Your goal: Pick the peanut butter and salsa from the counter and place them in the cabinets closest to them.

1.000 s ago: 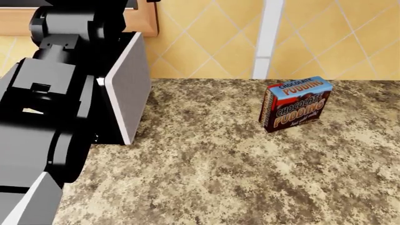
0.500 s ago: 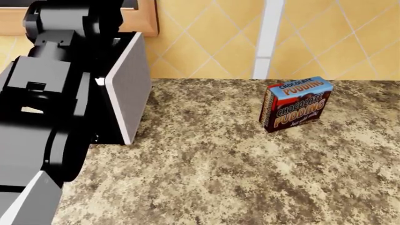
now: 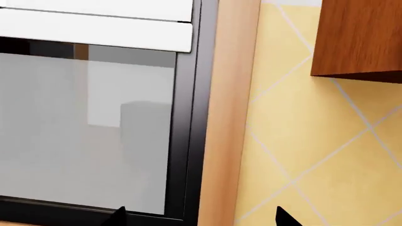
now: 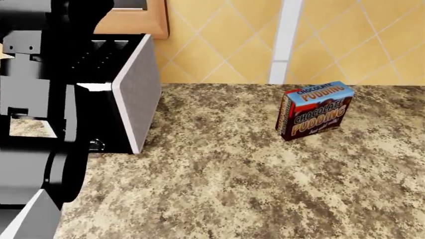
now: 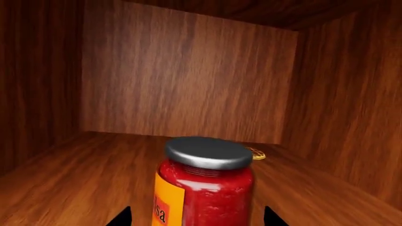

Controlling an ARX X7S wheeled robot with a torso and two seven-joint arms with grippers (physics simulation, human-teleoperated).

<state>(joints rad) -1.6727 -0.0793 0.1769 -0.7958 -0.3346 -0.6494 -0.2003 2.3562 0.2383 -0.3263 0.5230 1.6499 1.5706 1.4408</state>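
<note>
In the right wrist view the salsa [image 5: 207, 183], a red jar with a grey lid and an orange label, stands upright on the wooden floor of a cabinet [image 5: 188, 80]. My right gripper [image 5: 197, 219] is open, with its fingertips [image 5: 122, 217] on either side of the jar and a gap at each side. My left gripper [image 3: 201, 219] is open and holds nothing, facing a glass pane and the tiled wall. The peanut butter is out of view. The speckled counter [image 4: 232, 189] shows in the head view.
A chocolate pudding box [image 4: 313, 110] stands on the counter near the tiled wall. A dark appliance with a grey side panel [image 4: 136, 99] sits at the left, partly behind my left arm [image 4: 40, 124]. A wooden cabinet corner [image 3: 358, 37] hangs on the wall.
My left arm has risen in the head view, uncovering more of the dark appliance. The pudding box has not moved.
</note>
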